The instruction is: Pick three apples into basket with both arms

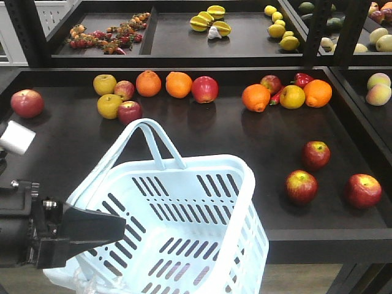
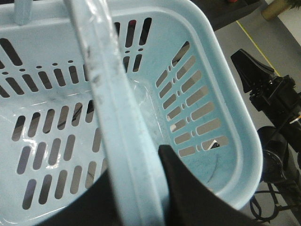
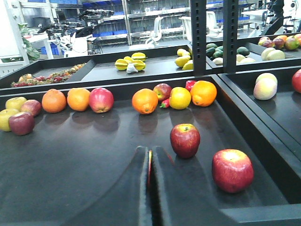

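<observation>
left gripper (image 2: 136, 181): clamped on basket (image 1: 245, 177) handle | right gripper (image 3: 149, 157): pinched narrow, empty | risk: nudging apples (image 1: 301, 186) off shelf's (image 1: 233, 131) front-right edge if advanced unopened

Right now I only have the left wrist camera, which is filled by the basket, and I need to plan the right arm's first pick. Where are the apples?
Observer: Three apples sit grouped at the right end of the front shelf, to the right of the basket.
Operator: Is the right gripper carrying anything?
Observer: No. The right gripper is shut and empty, low over the shelf and pointing toward them.
Operator: What else lies close by?
Observer: Two oranges and a yellow fruit line the shelf's back edge, behind the apples and apart from them.
</observation>
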You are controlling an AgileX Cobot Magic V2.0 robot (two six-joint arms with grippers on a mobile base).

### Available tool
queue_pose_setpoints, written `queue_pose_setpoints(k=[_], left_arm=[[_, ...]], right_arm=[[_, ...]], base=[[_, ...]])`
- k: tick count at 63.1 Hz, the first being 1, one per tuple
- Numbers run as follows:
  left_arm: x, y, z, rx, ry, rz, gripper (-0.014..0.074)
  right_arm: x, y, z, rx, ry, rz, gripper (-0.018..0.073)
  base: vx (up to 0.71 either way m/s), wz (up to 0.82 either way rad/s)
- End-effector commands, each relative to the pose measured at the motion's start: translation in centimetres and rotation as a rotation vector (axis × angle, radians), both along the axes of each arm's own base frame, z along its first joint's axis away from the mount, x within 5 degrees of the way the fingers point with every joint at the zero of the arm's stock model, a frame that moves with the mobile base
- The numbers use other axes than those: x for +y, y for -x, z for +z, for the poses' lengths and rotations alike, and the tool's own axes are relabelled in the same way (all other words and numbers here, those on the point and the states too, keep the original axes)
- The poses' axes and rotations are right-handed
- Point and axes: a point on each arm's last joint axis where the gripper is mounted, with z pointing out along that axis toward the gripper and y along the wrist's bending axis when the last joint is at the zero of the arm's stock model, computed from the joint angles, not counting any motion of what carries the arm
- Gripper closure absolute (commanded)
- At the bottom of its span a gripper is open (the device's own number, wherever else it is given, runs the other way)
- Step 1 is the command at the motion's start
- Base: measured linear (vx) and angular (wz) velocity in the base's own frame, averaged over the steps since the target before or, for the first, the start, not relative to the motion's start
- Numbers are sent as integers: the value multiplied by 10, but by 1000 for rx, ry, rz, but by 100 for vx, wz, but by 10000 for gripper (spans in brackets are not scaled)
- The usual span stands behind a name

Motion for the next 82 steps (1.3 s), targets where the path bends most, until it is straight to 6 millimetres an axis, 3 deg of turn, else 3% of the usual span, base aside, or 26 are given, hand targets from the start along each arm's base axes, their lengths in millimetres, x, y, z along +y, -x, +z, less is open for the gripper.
queue_pose_setpoints(k=[1, 82], left_arm=[[-3, 1, 17, -30, 92, 21, 604], [-3, 1, 17, -30, 92, 21, 604]], right_arm=[[0, 0, 2, -71, 14, -1, 561], [0, 0, 2, -71, 14, -1, 561]], base=[[7, -9], [9, -1]])
